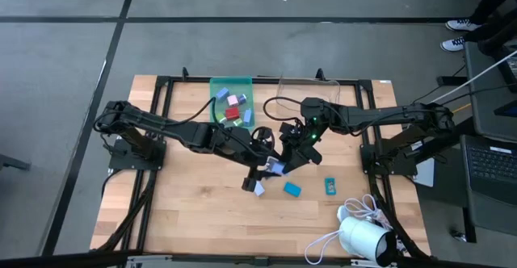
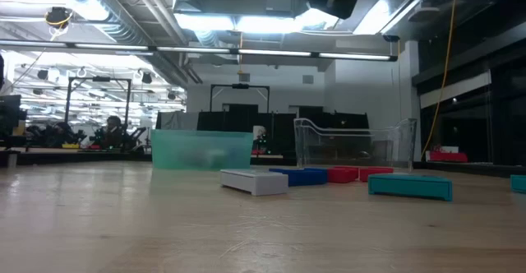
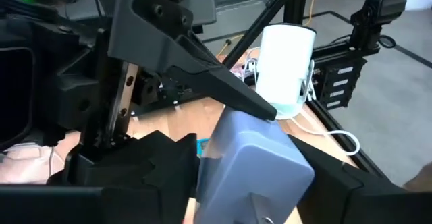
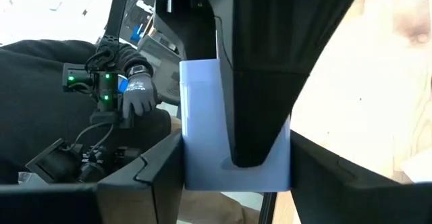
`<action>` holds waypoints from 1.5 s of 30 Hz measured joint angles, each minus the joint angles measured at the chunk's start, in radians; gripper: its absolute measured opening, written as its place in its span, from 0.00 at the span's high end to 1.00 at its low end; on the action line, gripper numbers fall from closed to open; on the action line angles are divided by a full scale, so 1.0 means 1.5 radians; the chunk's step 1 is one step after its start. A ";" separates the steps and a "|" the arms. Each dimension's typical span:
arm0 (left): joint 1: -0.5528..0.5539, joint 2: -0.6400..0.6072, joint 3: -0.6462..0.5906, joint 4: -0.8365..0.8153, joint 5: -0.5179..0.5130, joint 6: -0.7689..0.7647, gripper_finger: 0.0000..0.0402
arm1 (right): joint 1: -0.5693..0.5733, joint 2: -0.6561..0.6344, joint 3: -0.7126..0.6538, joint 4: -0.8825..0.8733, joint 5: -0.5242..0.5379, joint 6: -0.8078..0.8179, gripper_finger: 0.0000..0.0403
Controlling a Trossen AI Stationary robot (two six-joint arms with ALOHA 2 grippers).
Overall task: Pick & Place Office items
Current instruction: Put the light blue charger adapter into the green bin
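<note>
A pale blue flat piece (image 1: 275,169) is held above the table's middle between both grippers. My left gripper (image 1: 268,171) comes at it from the left and is closing on it. My right gripper (image 1: 288,160) comes from the right and is shut on it. A white piece (image 1: 259,189) and two teal pieces (image 1: 292,190) (image 1: 329,186) lie flat on the table below. The teal tray (image 1: 218,86) at the far middle holds several red, pink, blue and white pieces. My left gripper is closing on the pale blue piece (image 3: 250,163) with its two fingers (image 3: 145,170), slanting in from the table's left. The piece is lifted clear of the table. My right gripper's finger (image 3: 223,89) lies against the piece's other end. My right gripper has the pale blue piece's lower part (image 4: 236,177) between its two fingers (image 4: 152,173), which stand against its two side edges. It comes from the table's right. A finger of my left gripper (image 4: 260,82) covers the middle of the piece.
A clear plastic bin (image 1: 311,86) stands right of the tray at the far edge. A white camera-like device (image 1: 359,236) with a white cable sits at the near right corner. In the low view, blue (image 2: 300,175) and red (image 2: 341,173) pieces lie farther back.
</note>
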 joint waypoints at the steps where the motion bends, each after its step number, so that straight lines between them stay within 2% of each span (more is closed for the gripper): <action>1: 0.000 0.000 0.000 0.000 0.001 -0.001 0.50 | 0.000 0.000 0.000 0.000 0.000 0.000 0.48; 8: -0.001 0.000 0.000 0.011 0.000 0.018 0.61 | 0.000 0.000 0.000 0.000 -0.015 0.005 0.48; 15: -0.001 -0.001 0.000 0.012 -0.019 0.014 0.63 | 0.000 0.000 0.000 0.005 -0.022 0.021 0.48; 17: -0.001 -0.001 0.000 0.011 -0.021 0.005 0.63 | 0.000 0.000 0.000 0.005 -0.015 0.033 0.43; 23: 0.001 -0.001 0.001 -0.024 -0.018 -0.044 0.70 | -0.004 0.000 0.000 -0.001 -0.009 0.040 0.13; 27: -0.004 -0.002 0.001 -0.049 0.000 -0.050 0.70 | -0.026 0.001 0.000 -0.004 -0.025 0.043 0.05; 30: -0.006 -0.001 0.000 -0.055 0.020 -0.058 0.70 | -0.056 0.000 0.000 -0.002 -0.041 0.039 0.05; 33: -0.008 -0.008 0.000 -0.079 -0.001 -0.068 0.70 | -0.091 0.000 0.000 -0.011 -0.062 0.027 0.08; 36: -0.008 -0.017 0.000 -0.141 -0.064 -0.083 0.70 | -0.129 0.000 0.001 -0.063 -0.048 -0.014 0.12; 41: 0.020 -0.029 0.000 -0.245 -0.219 -0.106 0.70 | -0.177 0.000 0.000 -0.137 0.037 -0.072 0.19; 45: 0.081 -0.028 -0.002 -0.313 -0.247 -0.128 0.70 | -0.193 0.000 0.000 -0.148 0.089 -0.078 0.23</action>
